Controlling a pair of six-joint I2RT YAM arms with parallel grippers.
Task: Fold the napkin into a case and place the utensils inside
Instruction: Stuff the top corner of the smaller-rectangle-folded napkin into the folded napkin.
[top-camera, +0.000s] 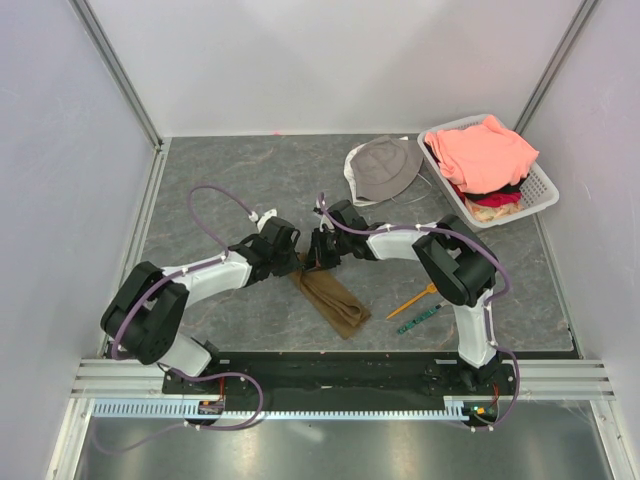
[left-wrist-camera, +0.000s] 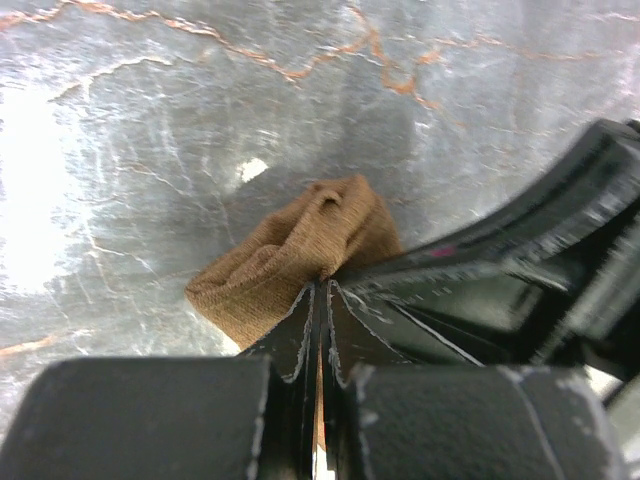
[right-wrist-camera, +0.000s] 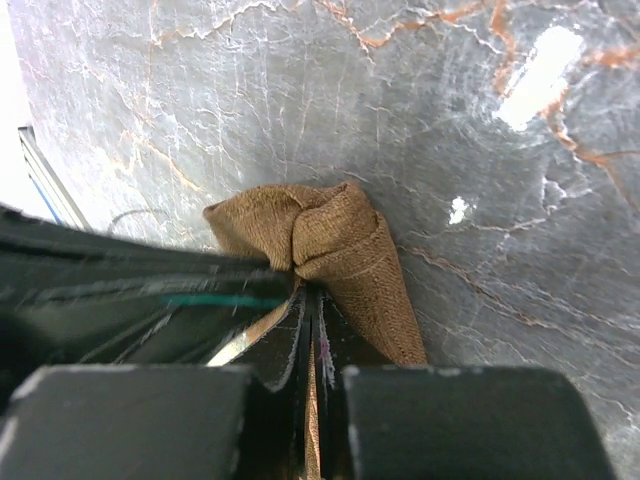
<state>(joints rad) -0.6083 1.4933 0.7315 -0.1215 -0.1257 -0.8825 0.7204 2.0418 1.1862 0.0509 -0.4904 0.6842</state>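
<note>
Brown woven cloth, soft and light, with no stiffness of its own: the napkin (top-camera: 335, 300), folded to a narrow strip on the grey marbled worktop (top-camera: 230, 180), running from the middle towards the near edge. Pinched at its far end by both tools, side by side. Left tool (left-wrist-camera: 320, 288) fully closed on a bunched corner of the fabric; right tool (right-wrist-camera: 310, 292) closed as well, with a fold of the same cloth between the fingers. Probably sags and wrinkles when lifted, so better to take hold at corners or along an edge and keep it taut between two grips. Not slippery, not fragile. Orange fork (top-camera: 413, 299) and green utensil (top-camera: 420, 319) to the right of the strip, apart from it, thin and rigid, likely easy to push aside by accident.
</note>
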